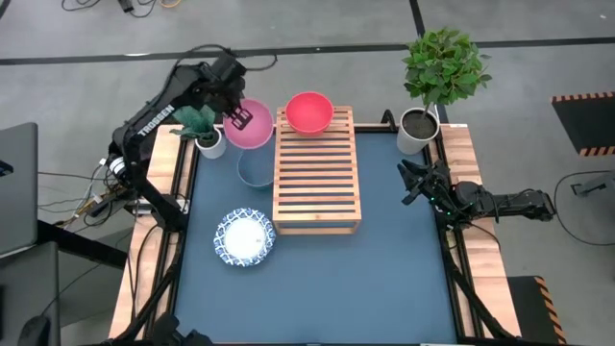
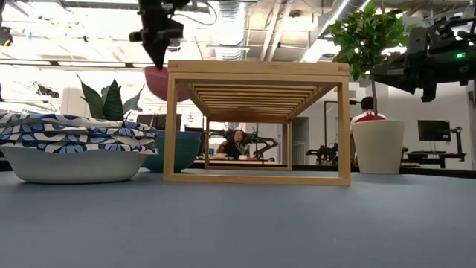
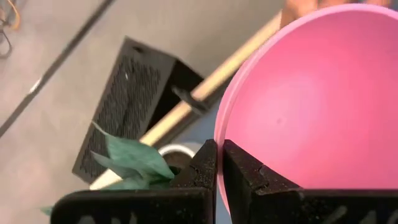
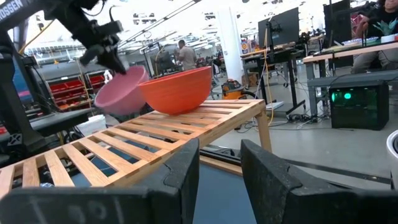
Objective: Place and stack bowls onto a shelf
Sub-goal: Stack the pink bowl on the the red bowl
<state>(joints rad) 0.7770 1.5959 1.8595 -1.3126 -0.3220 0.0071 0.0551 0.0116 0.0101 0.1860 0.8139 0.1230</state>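
Note:
My left gripper (image 1: 238, 117) is shut on a pink bowl (image 1: 252, 127), held in the air by the far left corner of the light-wood slatted shelf (image 1: 317, 173). A red-orange bowl (image 1: 309, 111) stands on the shelf's far end. A teal-green bowl (image 1: 256, 169) rests on the table to the left of the shelf. A blue-and-white patterned bowl (image 1: 245, 238) rests nearer the front left. My right gripper (image 1: 415, 183) is open and empty at the table's right edge, facing the shelf (image 4: 143, 149). My left gripper pinches the pink bowl's rim (image 3: 217, 134) on the side toward the table's left, one finger (image 3: 245, 171) inside the bowl and one (image 3: 202, 168) outside. The fingers come from above, pointing down. The bowl (image 2: 160, 82) hangs clear of the table, at about the shelf top's height.
A small leafy plant in a white pot (image 1: 207, 139) stands just left of the held bowl. A taller tree in a white pot (image 1: 420, 130) stands at the far right corner. The blue tabletop (image 1: 384, 279) shows bare in front of the shelf.

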